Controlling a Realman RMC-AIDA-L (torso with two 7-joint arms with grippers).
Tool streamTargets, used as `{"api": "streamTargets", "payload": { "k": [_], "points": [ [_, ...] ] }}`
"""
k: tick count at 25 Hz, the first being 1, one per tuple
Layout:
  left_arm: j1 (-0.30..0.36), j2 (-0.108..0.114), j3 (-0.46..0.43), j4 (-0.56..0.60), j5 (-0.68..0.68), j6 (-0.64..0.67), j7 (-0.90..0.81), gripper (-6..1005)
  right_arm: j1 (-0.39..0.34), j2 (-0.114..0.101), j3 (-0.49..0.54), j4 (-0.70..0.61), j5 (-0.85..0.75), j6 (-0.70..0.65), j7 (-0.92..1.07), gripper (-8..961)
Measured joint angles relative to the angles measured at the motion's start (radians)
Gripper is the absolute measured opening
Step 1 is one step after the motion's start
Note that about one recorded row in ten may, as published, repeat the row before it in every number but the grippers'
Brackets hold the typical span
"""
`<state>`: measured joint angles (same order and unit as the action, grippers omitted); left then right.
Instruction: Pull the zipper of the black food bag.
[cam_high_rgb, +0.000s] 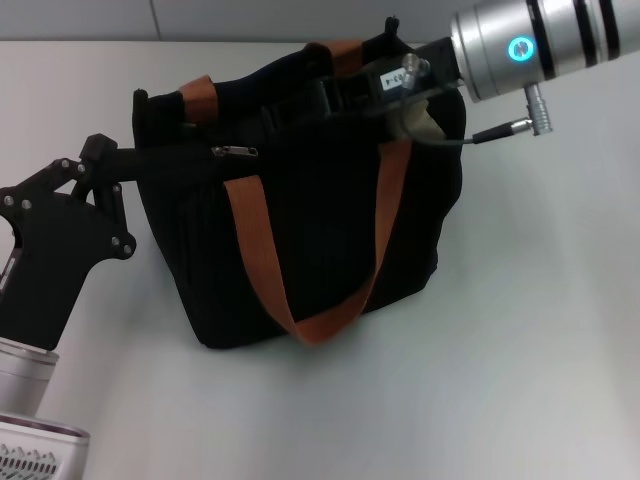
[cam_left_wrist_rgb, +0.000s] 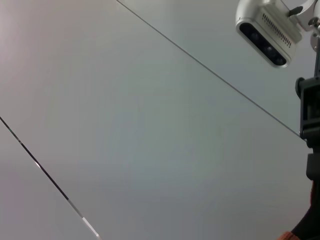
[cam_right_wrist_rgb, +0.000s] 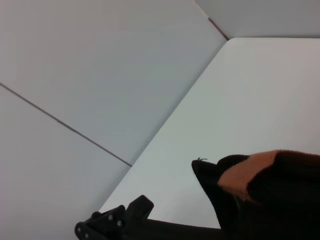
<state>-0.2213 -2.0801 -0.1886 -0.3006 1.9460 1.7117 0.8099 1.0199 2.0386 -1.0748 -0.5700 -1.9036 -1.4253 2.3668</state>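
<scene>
Head view: zipper (cam_high_rgb: 235, 151) on bag (cam_high_rgb: 320, 230) top edge, track running sideways. Left pincer (cam_high_rgb: 140, 158) nearer, pinching bag corner. Right pincer (cam_high_rgb: 345, 90) at far end; grip state indiscernible.

A plain white tabletop (cam_high_rgb: 520, 380) fills most of the head view, evenly lit and matte. Behind its far edge rises a pale grey panelled wall (cam_high_rgb: 250, 18), split by thin dark seams (cam_left_wrist_rgb: 210, 72). In the right wrist view the tabletop's corner (cam_right_wrist_rgb: 230, 40) meets that wall.
</scene>
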Motion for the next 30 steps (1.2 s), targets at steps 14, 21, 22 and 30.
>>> {"api": "streamTargets", "payload": {
  "k": [14, 21, 22, 30],
  "points": [
    [-0.004, 0.0, 0.008, -0.001, 0.002, 0.003, -0.003, 13, 0.023, 0.02, -0.046, 0.032, -0.005, 0.065, 0.024, 436],
    [-0.007, 0.0, 0.012, -0.004, 0.002, 0.003, -0.003, 14, 0.038, 0.035, -0.059, 0.062, -0.005, 0.098, 0.022, 436],
    [-0.007, 0.0, 0.012, -0.004, 0.002, 0.004, -0.003, 14, 0.038, 0.037, -0.059, 0.06, -0.005, 0.098, 0.022, 436],
    [-0.007, 0.0, 0.012, -0.002, 0.003, 0.007, -0.003, 14, 0.032, 0.026, -0.054, 0.055, -0.041, 0.116, 0.036, 437]
  ]
}}
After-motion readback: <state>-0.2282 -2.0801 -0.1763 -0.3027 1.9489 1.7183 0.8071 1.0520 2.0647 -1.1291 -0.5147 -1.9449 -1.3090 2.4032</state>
